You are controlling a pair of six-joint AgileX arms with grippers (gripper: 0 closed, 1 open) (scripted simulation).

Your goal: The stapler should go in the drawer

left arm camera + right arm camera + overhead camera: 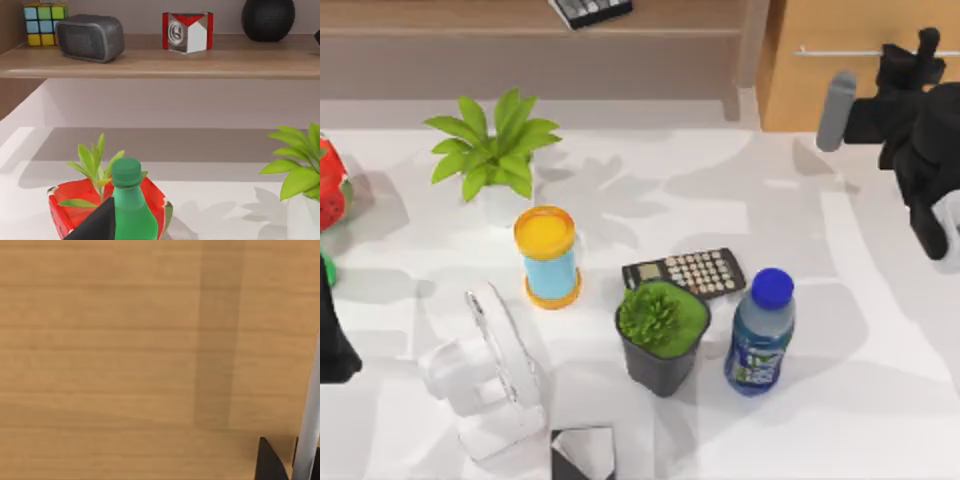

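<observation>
White table [880,400] carries clutter; right end effector [920,55] sits at the closed drawer [840,90] handle [865,51], presumably to pull it open, finger state unclear; left end effector [335,340] idles at left edge.

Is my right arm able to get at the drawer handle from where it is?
Probably yes. The right gripper is right at the drawer's silver handle, with nothing between them.

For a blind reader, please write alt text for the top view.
The right gripper is at the wooden drawer, by its silver handle. On the white table stand a calculator, a blue-capped bottle and two potted plants.
</observation>
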